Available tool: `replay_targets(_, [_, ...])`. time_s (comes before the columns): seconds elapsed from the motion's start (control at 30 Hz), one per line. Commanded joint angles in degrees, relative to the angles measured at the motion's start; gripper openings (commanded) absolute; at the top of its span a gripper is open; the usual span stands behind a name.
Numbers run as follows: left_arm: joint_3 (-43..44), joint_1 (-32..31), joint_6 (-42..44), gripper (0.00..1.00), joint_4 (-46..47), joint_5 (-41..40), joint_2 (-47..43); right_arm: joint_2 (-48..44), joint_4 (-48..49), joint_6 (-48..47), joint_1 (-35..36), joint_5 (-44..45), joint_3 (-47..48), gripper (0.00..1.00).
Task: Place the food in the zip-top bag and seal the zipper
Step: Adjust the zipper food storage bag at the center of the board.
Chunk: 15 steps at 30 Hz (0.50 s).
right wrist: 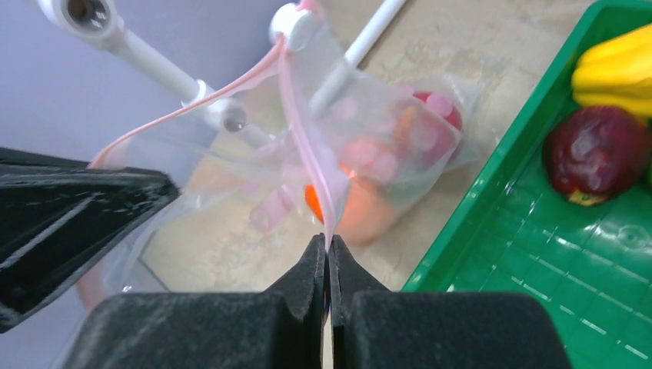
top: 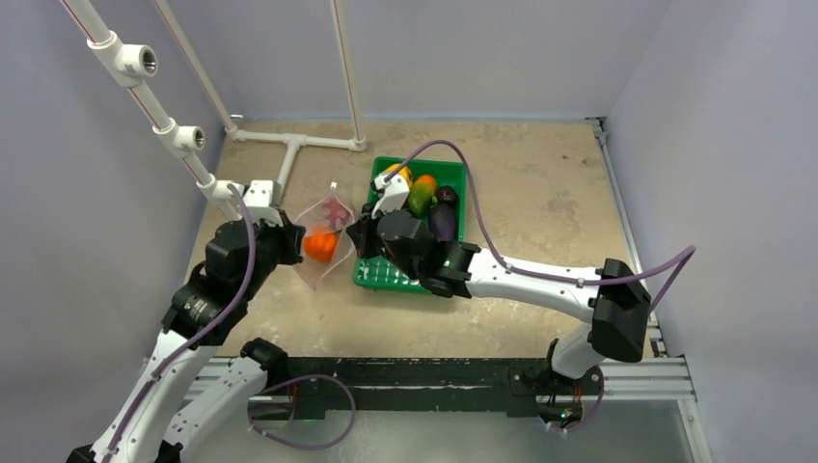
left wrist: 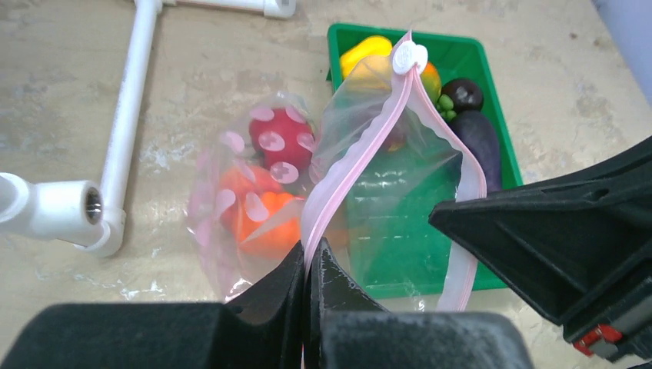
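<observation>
Left gripper [left wrist: 309,257] clamped on zipper [left wrist: 360,150], right gripper [right wrist: 326,250] clamped on its far side; I plainly make out food [left wrist: 265,223] through zip-top bag [left wrist: 384,192].

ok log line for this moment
left gripper: shut on zipper | right gripper: shut on zipper | zip-top bag: open, part filled | green tray: holds food

Down over the table [top: 540,183] from high behind, plus tight from each wrist on the same zip-top bag [left wrist: 400,177].

Gap: zip-top bag [top: 328,217] mouth gapes between left gripper [left wrist: 310,261] and right gripper [right wrist: 327,250] (both pinching its rim) | green tray [left wrist: 460,51] crowds right | white pipes [top: 289,140] hem left | far-right table [top: 550,193] open
</observation>
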Motion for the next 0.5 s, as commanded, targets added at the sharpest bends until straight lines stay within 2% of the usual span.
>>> replay_targets(0.0, [8.5, -0.2, -0.8, 0.00, -6.0, -2.3, 1.2, -3.0, 1.1, -3.9, -1.9, 1.6, 3.3, 0.00])
replay_targets(0.27, [17.8, -0.2, -0.2, 0.00, -12.9, -4.9, 3.2, -3.1, 0.4, -7.2, -4.6, -1.5, 7.3, 0.00])
replay_targets(0.47, [14.5, -0.2, -0.8, 0.00, -11.9, -4.5, 3.9, -2.4, 0.2, -7.9, -5.6, -2.7, 7.9, 0.00])
